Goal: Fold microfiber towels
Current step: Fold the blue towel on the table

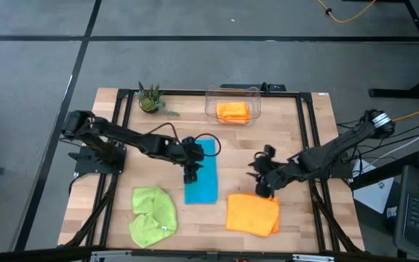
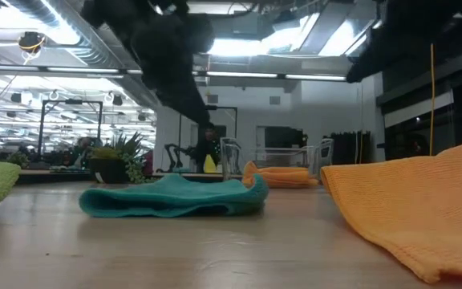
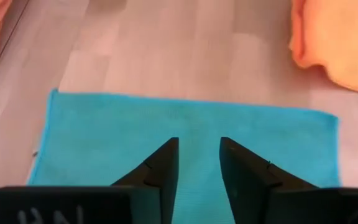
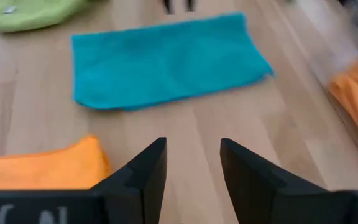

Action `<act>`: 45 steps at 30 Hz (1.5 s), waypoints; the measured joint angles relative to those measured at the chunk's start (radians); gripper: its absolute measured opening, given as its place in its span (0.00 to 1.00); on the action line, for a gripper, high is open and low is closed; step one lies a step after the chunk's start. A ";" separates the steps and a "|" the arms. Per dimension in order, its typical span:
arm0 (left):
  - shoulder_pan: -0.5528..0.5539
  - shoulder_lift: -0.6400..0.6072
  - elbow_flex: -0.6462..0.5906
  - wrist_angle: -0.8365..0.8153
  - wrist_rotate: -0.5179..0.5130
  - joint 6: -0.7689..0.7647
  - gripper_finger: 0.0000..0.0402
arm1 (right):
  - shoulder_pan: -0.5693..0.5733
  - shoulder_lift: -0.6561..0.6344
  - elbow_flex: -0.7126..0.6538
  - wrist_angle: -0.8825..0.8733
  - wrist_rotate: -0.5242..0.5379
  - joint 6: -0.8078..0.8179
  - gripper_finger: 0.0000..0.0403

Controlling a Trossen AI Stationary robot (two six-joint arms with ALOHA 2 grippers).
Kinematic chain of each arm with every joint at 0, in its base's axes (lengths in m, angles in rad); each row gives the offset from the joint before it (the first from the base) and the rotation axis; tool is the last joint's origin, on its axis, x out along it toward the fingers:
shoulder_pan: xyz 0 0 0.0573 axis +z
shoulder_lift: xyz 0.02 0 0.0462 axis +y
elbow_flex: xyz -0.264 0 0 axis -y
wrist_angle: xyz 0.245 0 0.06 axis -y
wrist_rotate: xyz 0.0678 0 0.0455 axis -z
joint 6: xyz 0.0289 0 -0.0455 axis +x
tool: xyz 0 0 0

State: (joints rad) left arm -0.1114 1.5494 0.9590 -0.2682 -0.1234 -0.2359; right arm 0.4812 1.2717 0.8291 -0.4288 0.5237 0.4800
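The teal towel (image 1: 201, 181) lies flat near the middle of the table (image 1: 311, 131) as a long rectangle, its short ends facing near and far, which suggests it is already folded once and awaits a second fold. The left gripper (image 1: 190, 173) hangs over its left long edge, its fingers (image 3: 165, 169) a narrow gap apart with nothing between them; that position would suit pressing the cloth down or taking an edge, though which is intended cannot be told. To the right and nearer lies an orange towel (image 1: 252, 214), lumpy and only loosely doubled, so it probably still needs work. The right gripper (image 1: 262, 183) sits high up, just beyond its far edge, fingers (image 4: 143, 171) parted moderately and empty, pointed toward the teal towel across bare wood. At the near left the lime green towel (image 1: 153, 215) is crumpled and untouched, well apart from both arms. At the far side a second orange towel (image 1: 233, 110) rests inside the clear plastic bin (image 1: 254, 92), apparently where finished cloths are stowed. A small potted plant (image 1: 150, 100) stands at the far left, clear of the work.
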 joint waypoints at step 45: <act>-0.486 0.286 0.004 0.027 -0.291 -0.147 0.50 | -0.017 0.846 0.466 0.280 -0.186 -0.232 0.72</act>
State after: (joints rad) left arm -0.5976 1.8358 0.9627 -0.2413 -0.4139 -0.3831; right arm 0.4646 2.1181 1.2949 -0.1483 0.3381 0.2483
